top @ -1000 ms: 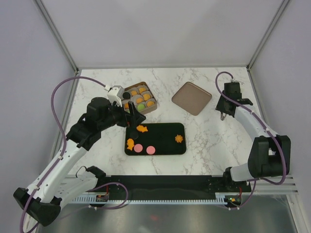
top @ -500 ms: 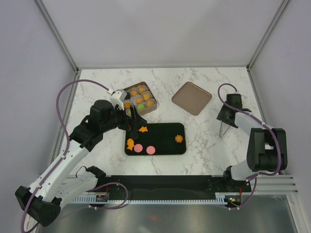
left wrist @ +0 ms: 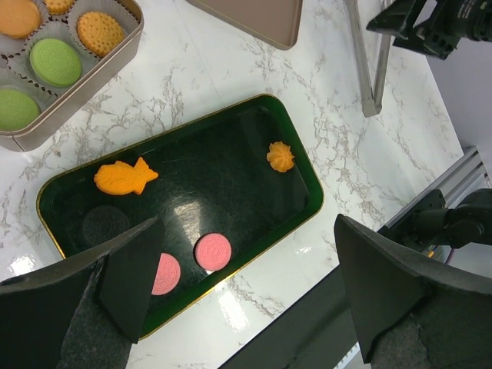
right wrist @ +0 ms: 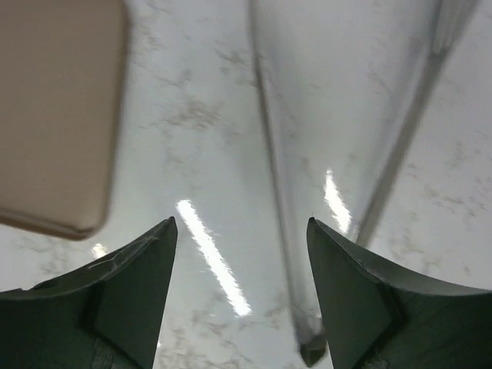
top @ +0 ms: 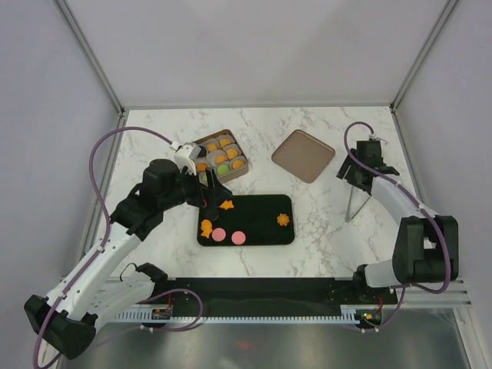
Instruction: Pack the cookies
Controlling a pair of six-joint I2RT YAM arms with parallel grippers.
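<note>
Dark-green tray [left wrist: 231, 184], gold-rimmed, lies at the middle of the marble table [top: 323, 223] and carries the loose cookies [top: 219, 234]: an orange fish [left wrist: 125, 177], an orange flower [left wrist: 280, 156], another orange cookie, two pink discs [left wrist: 213, 251] and a black disc [left wrist: 106, 224]. More cookies, green and orange, sit in the tin [left wrist: 88, 88] at the upper left of the left wrist view, just beside the tray's far edge.

The left gripper [left wrist: 247, 227] hangs over the tray with its jaws spread wide and nothing between them. The pink discs and the black disc lie below, toward the finger [left wrist: 131, 269] at the left of the frame, and the flower lies toward the other.

The right gripper [right wrist: 240, 223], at the right of the top view, has its jaws well apart and holds nothing. Metal tongs [left wrist: 370, 104] lie on the marble beneath it. A tan lid [top: 303, 155] rests between the tin and the right arm. Bare marble shows to the right of the tray and along its near edge.
</note>
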